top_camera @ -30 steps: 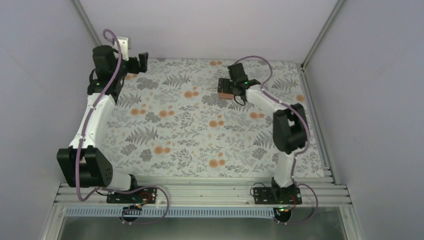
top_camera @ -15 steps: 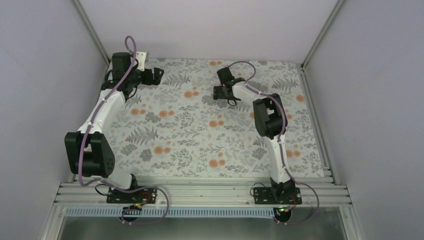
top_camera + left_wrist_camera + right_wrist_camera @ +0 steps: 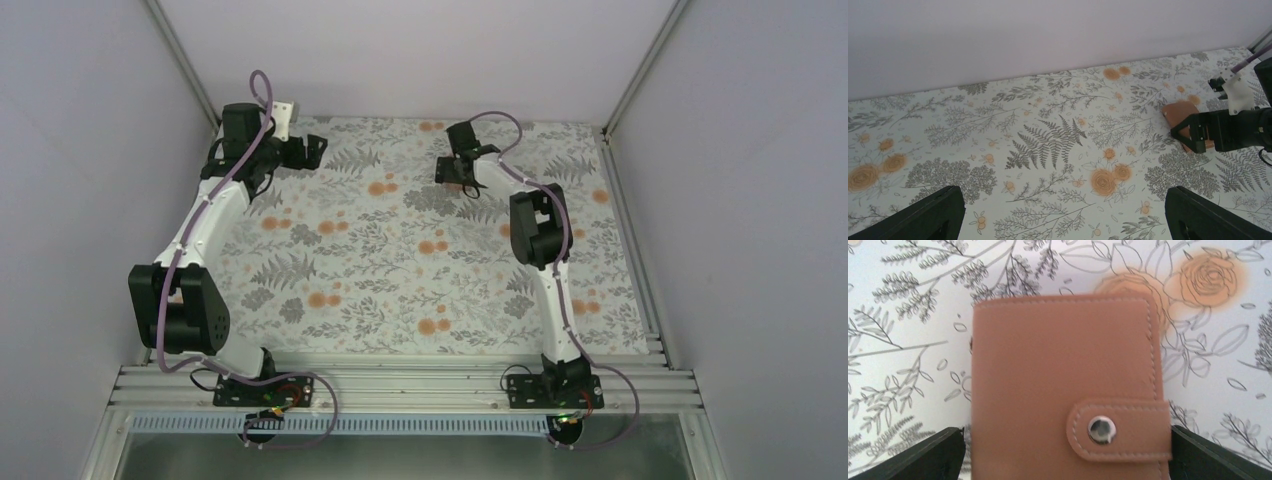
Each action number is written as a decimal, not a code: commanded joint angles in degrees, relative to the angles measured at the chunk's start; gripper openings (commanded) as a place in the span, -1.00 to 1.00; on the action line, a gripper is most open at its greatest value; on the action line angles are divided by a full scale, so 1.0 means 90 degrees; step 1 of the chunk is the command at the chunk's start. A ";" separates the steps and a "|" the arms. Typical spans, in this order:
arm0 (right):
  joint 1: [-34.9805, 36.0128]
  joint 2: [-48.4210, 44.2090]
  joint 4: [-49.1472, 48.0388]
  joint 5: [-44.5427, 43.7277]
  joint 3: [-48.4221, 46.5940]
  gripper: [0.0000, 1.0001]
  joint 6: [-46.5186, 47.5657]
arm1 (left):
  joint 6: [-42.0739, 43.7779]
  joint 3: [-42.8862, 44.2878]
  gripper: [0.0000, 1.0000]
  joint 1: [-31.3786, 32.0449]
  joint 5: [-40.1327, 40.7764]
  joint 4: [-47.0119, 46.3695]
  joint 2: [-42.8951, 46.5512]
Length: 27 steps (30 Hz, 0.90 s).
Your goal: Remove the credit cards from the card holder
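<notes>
Only one closed card holder [image 3: 1063, 380] lies beneath right gripper [image 3: 1063, 455] jaws, spread wide like those of the left gripper [image 3: 1063, 215]

No text, label, brand, number or sign is legible in any view, including on the card holder [image 3: 1063, 385].

Left arm [image 3: 205, 215] extended far-left, left jaws wide apart; right arm [image 3: 545, 228] stretched far-centre, right jaws spread, facing down.
</notes>
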State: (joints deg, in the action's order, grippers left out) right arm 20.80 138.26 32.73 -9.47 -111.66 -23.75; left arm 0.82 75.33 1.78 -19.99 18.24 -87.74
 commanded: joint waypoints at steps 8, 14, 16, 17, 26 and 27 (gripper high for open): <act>-0.0072 0.0315 0.0427 0.0225 -0.0173 0.35 0.0172 | 0.0109 0.0179 1.00 0.0037 -0.0126 0.0135 0.0020; -0.0047 -0.0401 -0.0228 0.0350 0.0714 0.16 0.0192 | -0.0096 0.0037 1.00 0.0148 0.0120 0.0044 -0.0096; -0.0031 -0.0711 -0.0535 0.0570 0.1079 0.12 0.0247 | -0.0307 -0.0140 1.00 0.0255 0.0096 -0.0148 -0.0139; -0.0020 -0.0835 -0.0709 0.0784 0.1252 0.09 0.0275 | -0.0528 -0.0298 1.00 0.0338 0.0023 -0.0333 -0.0172; 0.0341 -0.1917 -0.1908 0.2335 0.2628 0.02 0.0431 | -0.1913 -0.0758 0.94 0.1103 -0.2130 -0.1239 -0.1118; 0.0424 -0.2164 -0.2143 0.2505 0.2883 0.02 0.0468 | -0.1981 -0.0833 0.95 0.1110 -0.2288 -0.1408 -0.1068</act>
State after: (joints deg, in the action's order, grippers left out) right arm 21.32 126.72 21.21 3.77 -92.31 -21.28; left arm -11.22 68.86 11.33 -30.68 10.96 -97.69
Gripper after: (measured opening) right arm 0.649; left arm 0.972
